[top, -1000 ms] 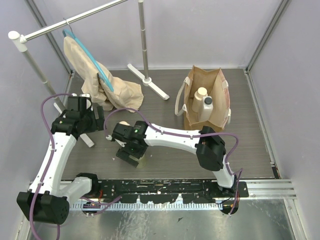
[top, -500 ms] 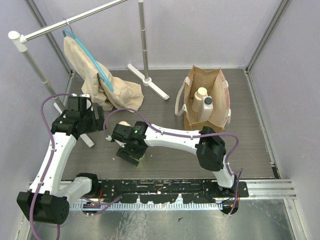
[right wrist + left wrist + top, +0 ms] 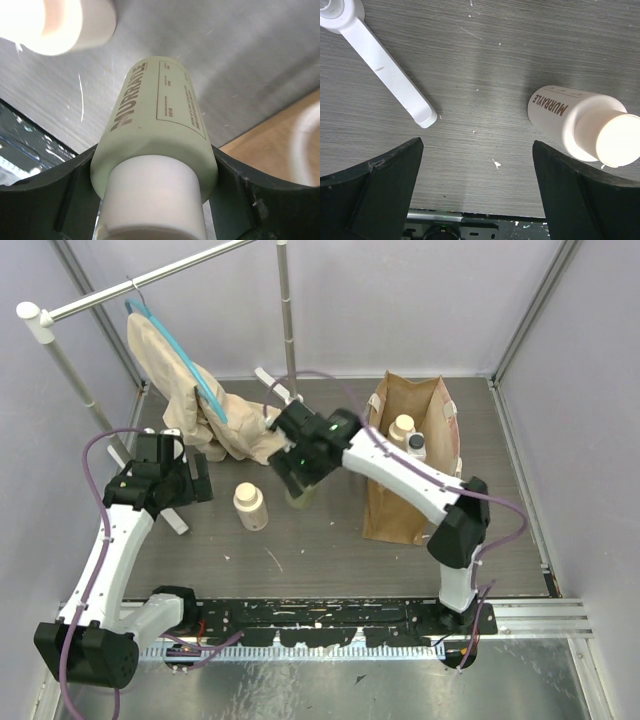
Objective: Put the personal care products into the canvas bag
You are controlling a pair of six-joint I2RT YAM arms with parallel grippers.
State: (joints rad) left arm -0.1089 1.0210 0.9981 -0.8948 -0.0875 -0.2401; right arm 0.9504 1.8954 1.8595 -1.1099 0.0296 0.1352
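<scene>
A yellowish bottle (image 3: 160,135) with a white cap hangs above the table, and my right gripper (image 3: 155,200) is shut on it; from above that bottle (image 3: 300,497) shows just under the right gripper (image 3: 300,478), left of the canvas bag (image 3: 395,505). The bag stands upright and holds a cream round bottle (image 3: 402,430) and a white bottle with a dark cap (image 3: 416,445). Another cream bottle (image 3: 250,507) stands on the table, seen at the right of the left wrist view (image 3: 575,127). My left gripper (image 3: 188,480) is open beside it, with only bare table between its fingers (image 3: 385,185).
A beige cloth on a blue hanger (image 3: 200,400) hangs from a white rack at the back left. The rack's white feet lie on the table (image 3: 300,405), one close to my left gripper (image 3: 385,70). Grey walls close in the table on three sides.
My right gripper closed on the yellowish bottle, lifted it off the near table and carried it back and to the right, next to the bag. The standing cream bottle is now uncovered. The left arm held still.
</scene>
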